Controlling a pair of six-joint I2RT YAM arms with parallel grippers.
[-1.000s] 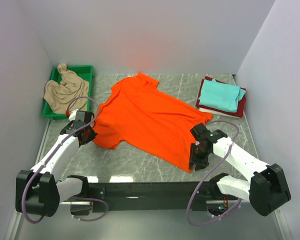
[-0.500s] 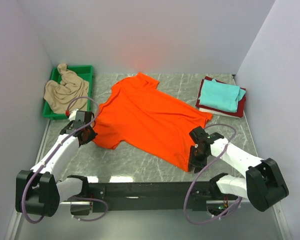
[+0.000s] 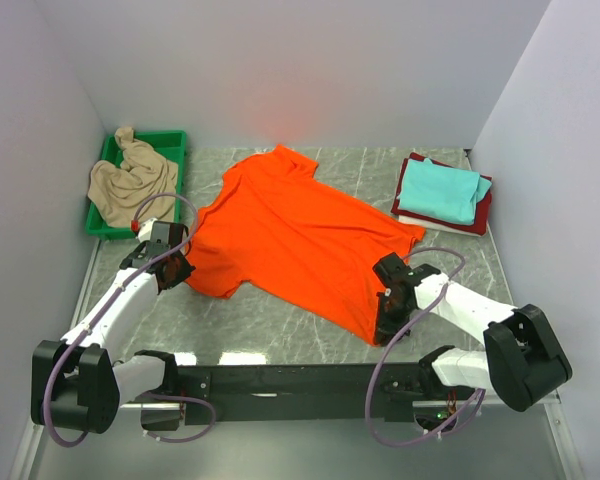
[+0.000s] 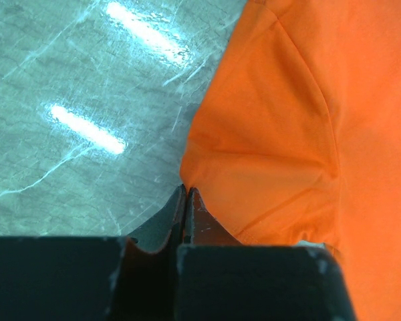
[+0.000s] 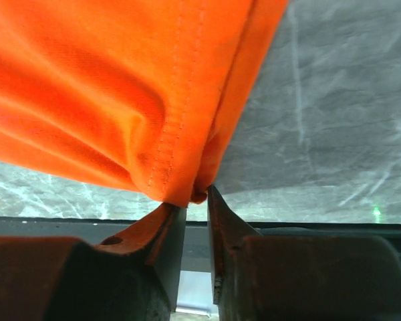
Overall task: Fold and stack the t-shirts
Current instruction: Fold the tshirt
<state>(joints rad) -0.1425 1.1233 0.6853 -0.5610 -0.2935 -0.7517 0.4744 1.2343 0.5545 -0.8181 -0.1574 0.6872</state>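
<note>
Two arms worked orange shirt (image 3: 300,235), flat on table (image 3: 270,320). Sleeve edge clamped in left fingers (image 4: 164,226); right fingers (image 5: 230,227) narrowly apart round hem corner, grip unclear. Likely needed firm pinch both sides before lifting evenly.

The top camera looks down from above and behind the arms, far enough back to take in the whole table (image 3: 280,315), the tray (image 3: 170,142) at the far left and the folded stack (image 3: 440,192) at the far right. The left wrist camera hangs close over the table, facing down past the left gripper (image 4: 186,194) onto a sleeve of the orange shirt (image 4: 287,120). The right wrist camera sits low and very near, looking along the right gripper (image 5: 197,200) at the shirt's hem corner. All three views share that shirt and the table.
</note>
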